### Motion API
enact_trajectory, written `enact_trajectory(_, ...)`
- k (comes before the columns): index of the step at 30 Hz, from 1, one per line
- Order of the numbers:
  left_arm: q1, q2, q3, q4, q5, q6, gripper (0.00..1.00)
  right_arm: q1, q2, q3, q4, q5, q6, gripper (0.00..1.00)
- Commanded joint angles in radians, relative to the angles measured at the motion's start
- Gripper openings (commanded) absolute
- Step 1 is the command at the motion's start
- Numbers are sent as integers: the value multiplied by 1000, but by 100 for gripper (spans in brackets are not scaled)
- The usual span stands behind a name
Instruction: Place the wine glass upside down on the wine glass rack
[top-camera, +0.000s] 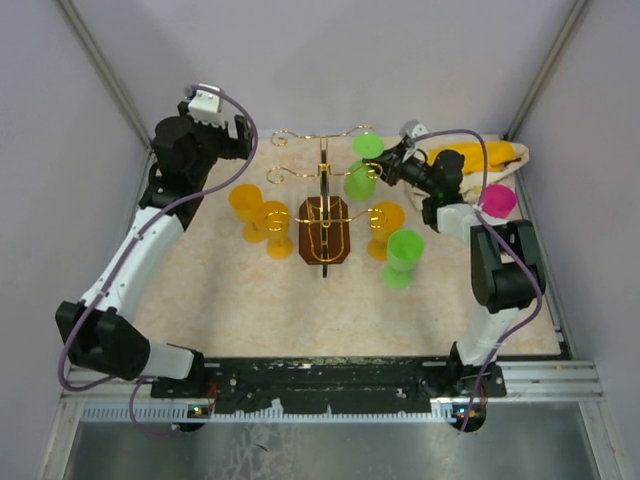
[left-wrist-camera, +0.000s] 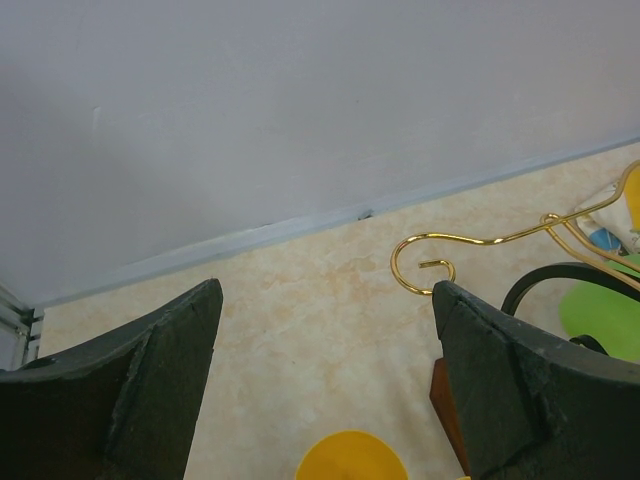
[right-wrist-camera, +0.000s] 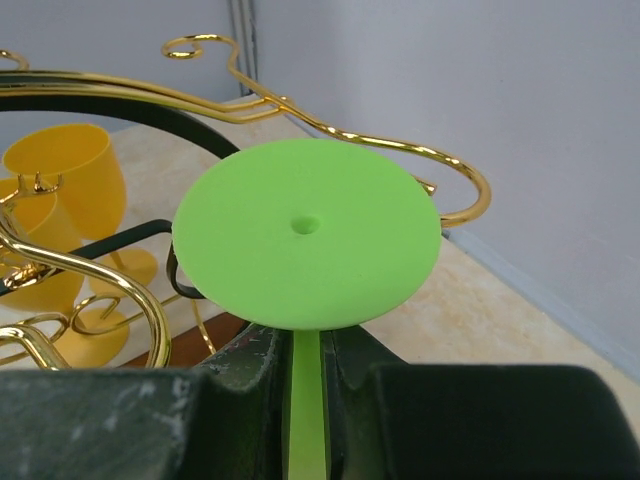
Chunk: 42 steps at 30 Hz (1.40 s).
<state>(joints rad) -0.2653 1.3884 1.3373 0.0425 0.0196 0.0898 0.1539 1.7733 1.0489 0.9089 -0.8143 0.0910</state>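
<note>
My right gripper (right-wrist-camera: 305, 350) is clamped on the stem of the green wine glass (right-wrist-camera: 305, 235), already turned over, so its flat foot sits just above my fingertips and the bowl hangs below them. I judge this to be the carry-in step: the glass is off the table and close to the wine glass rack (right-wrist-camera: 440, 165), but not yet hung. One gold arm curves just beyond the foot and ends in a curl ahead and to the right of my fingers. Next, I think, the stem must line up with the gap between a pair of wires, foot kept above them. Then I should ease forward, lower until the foot rests on the wire, and only then let go. A tilt could catch the foot's rim on the curl. My right arm reaches forward from its base and bends inward toward the rack, wrist roughly level. My left gripper (left-wrist-camera: 325, 300) hangs wide open and empty, a rack curl just ahead of its right finger.
</note>
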Motion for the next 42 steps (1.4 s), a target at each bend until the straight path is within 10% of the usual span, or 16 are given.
enact_trajectory(1,9,-48,-10,10,20,-2,92,1,30,59,116,-49,8,0)
enact_trajectory(42,9,-74,-10,-22,6,11,92,-7,233,219,285,-33,146,0)
